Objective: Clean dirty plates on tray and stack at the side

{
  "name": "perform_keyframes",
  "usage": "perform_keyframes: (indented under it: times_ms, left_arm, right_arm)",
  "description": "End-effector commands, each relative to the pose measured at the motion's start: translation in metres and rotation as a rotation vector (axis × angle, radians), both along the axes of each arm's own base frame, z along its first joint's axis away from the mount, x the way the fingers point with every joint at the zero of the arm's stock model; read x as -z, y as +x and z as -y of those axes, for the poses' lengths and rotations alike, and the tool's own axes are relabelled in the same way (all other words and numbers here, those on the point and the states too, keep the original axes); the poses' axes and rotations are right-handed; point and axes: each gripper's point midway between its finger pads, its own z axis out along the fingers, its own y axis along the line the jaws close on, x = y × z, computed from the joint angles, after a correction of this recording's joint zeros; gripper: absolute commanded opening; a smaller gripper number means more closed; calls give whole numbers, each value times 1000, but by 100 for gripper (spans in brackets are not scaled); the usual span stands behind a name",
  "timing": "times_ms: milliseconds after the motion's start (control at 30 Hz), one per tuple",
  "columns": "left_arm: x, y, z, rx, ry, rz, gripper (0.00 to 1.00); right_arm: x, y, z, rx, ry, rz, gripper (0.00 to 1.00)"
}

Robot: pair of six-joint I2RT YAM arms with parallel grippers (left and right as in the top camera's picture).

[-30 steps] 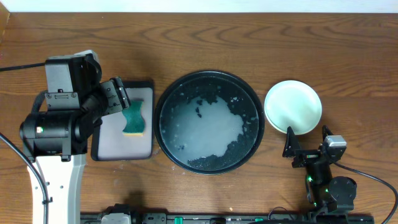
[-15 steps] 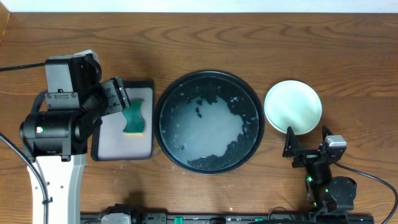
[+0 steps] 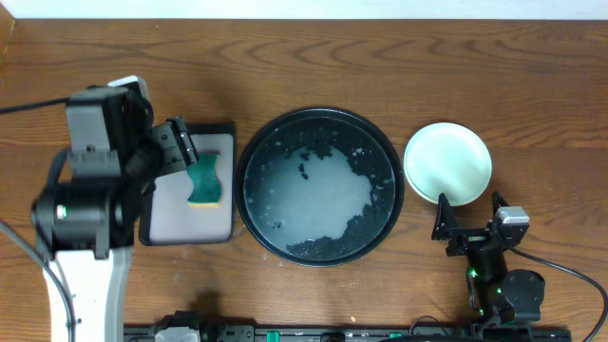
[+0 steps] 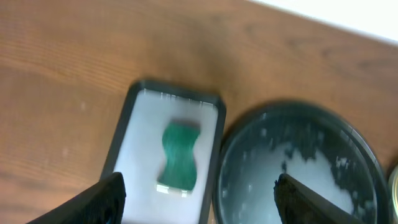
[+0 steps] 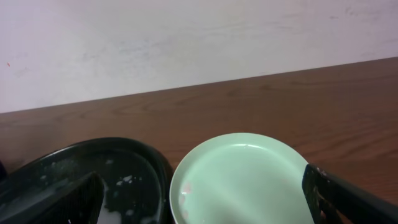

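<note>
The large round black tray (image 3: 320, 111) sits mid-table and holds white foamy water and no plate. It also shows in the left wrist view (image 4: 292, 107) and the right wrist view (image 5: 124, 147). A pale mint plate (image 3: 447, 161) lies on the table right of the tray, also seen in the right wrist view (image 5: 249, 180). I cannot tell whether other plates lie under it. My left gripper (image 3: 182, 148) (image 4: 200, 182) is open and empty over a green sponge (image 3: 203, 180) (image 4: 179, 155). My right gripper (image 3: 469, 217) (image 5: 202, 177) is open and empty, just in front of the plate.
The sponge lies in a small black-rimmed rectangular tray (image 3: 180, 220) (image 4: 134, 155), left of the round tray. A pale wall stands behind the table's far edge. Bare wood lies along the back and the far right.
The left arm's body has shifted slightly, and its gripper stays over the rectangular tray. The right arm, the plate and the trays have not moved.
</note>
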Motion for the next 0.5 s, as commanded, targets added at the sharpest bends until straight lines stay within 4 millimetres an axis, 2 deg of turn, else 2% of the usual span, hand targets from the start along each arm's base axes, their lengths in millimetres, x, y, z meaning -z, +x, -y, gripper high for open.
perform_keyframes:
  times_ms: [0, 300, 467]
  left_arm:
    - [1, -15, -4, 12, 50, 76, 77]
    - [26, -51, -3, 74, 155, 384, 77]
    - [41, -61, -2, 76, 178, 529, 77]
  right_arm:
    - [1, -1, -5, -22, -11, 3, 99]
    - [1, -1, -5, -22, -11, 3, 99]
    - [1, -1, -5, -22, -10, 3, 99]
